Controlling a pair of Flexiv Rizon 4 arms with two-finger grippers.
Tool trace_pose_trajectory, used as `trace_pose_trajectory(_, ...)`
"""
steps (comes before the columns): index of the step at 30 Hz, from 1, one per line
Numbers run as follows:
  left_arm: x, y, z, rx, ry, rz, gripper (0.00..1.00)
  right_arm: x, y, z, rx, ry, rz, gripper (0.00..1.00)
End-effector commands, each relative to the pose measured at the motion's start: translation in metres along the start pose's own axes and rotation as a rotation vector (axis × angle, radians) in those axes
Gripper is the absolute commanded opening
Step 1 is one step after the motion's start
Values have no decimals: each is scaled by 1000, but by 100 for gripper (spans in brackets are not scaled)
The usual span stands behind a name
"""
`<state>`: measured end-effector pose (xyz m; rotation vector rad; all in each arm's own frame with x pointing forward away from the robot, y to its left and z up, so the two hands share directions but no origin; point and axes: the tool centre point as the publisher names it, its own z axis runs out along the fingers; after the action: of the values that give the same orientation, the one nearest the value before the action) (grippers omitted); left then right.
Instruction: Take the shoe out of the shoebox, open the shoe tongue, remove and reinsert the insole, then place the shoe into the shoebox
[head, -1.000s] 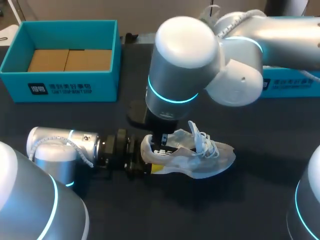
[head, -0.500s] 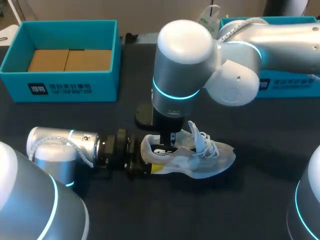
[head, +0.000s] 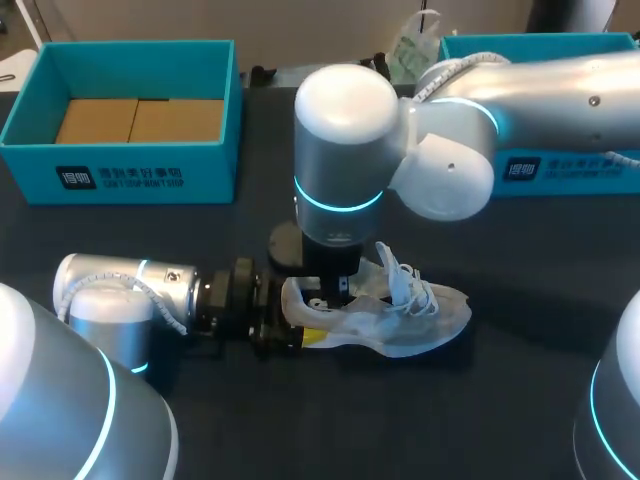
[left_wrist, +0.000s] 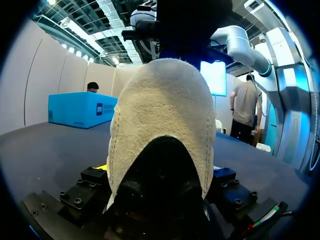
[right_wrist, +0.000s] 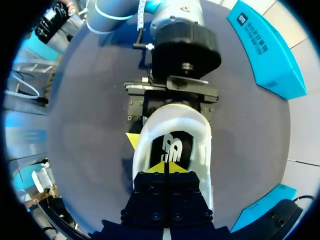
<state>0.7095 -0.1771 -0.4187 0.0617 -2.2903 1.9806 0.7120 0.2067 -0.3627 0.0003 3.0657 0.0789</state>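
A white mesh shoe (head: 400, 315) lies on its sole on the dark table, toe to the right, laces loose. My left gripper (head: 285, 325) comes in low from the left and is shut on the heel, which fills the left wrist view as a pale heel cup (left_wrist: 160, 125). One of its yellow fingertips (right_wrist: 132, 141) shows beside the heel. My right gripper (head: 330, 292) points straight down into the shoe's opening. Its yellow tips (right_wrist: 165, 168) are shut together on the dark insole (right_wrist: 172, 147), with nothing seen between them.
A teal shoebox (head: 150, 175) with a cardboard floor stands open at the back left. A second teal box (head: 570, 170) sits at the back right, partly behind my right arm. Bare dark table lies in front of the shoe.
My right arm's wrist has swung a little and its gripper has sunk well lower into the shoe's opening. The shoe and my left arm have stayed where they were.
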Motion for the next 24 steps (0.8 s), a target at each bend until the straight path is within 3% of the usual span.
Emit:
trace_pose_trajectory(1,0,1,0,1,-2,0,0,-2,-2,12,-5,8,-5,0)
trace_pose_trajectory(7,0,1,0,1,-2,0,0,-1,-5,15,1,10,-14,0)
trace_pose_trajectory(16,0,1,0,1,-2,0,0,-5,-35,20,42,25,37,0)
trace_pose_trajectory(22,0,1,0,1,-2,0,0,-9,-50,25,23,27,62,0)
trace_pose_trajectory(24,0,1,0,1,-2,0,0,-10,-52,28,25,31,63,5)
